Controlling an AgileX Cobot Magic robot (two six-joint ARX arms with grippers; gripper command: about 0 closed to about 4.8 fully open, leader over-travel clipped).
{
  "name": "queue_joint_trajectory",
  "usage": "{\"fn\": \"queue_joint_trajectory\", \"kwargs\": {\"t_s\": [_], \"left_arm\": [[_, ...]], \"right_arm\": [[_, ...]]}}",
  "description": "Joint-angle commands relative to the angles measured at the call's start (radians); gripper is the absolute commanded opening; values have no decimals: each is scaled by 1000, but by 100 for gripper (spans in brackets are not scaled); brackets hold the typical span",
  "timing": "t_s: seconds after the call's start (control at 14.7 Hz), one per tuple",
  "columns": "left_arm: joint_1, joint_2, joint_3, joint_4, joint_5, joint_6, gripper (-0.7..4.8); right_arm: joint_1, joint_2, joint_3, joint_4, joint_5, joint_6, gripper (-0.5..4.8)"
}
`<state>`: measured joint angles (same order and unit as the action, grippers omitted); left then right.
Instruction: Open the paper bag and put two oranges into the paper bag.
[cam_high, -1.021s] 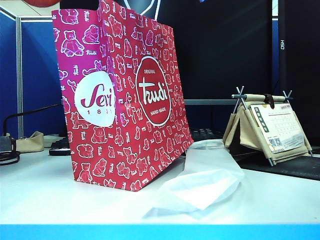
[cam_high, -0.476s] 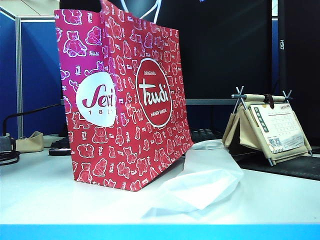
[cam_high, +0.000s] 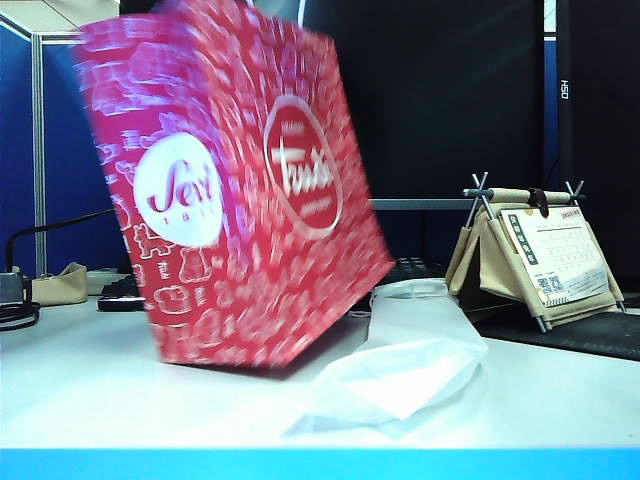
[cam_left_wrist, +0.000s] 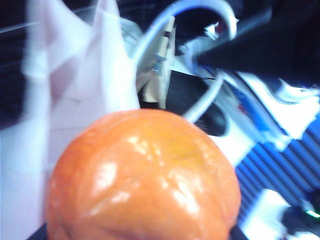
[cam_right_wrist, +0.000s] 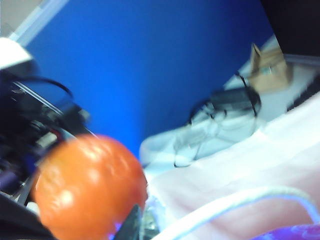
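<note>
The paper bag (cam_high: 235, 190) stands tilted and blurred on the white counter (cam_high: 120, 390), a white plastic bag (cam_high: 405, 355) just beside it. An orange (cam_left_wrist: 142, 175) fills the left wrist view close against the left hand, the bag's pale inner wall just beyond it — whether that hand grips the fruit cannot be told. The right hand is open, its fingers partly in view; an orange (cam_right_wrist: 90, 187) shows between them, above the bag's white cord handle (cam_right_wrist: 240, 202).

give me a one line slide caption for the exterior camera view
Blurred pink-red paper bag tilts on the white table beside a white plastic bag and a desk calendar; neither hand visible.
</note>
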<state>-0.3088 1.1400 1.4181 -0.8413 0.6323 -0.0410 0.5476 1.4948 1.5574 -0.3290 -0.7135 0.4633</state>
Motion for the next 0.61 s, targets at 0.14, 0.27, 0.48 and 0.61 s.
{"fn": "queue_joint_trajectory", "kwargs": {"t_s": [0.14,0.27,0.48,0.61], "left_arm": [[-1,0,7,8,33,0,-6],[-1,16,7,14,3,0,-6],[-19,86,7,21,38,2,-6],[-72,120,7,44,37,3,-6]], "right_arm": [[2,-7,35,1,-74,14,-6],[4,-20,42,-11,-143,28,-6],[17,-69,45,-11,-157,40,-6],[17,-94,56,-3,-158,43,-6]]}}
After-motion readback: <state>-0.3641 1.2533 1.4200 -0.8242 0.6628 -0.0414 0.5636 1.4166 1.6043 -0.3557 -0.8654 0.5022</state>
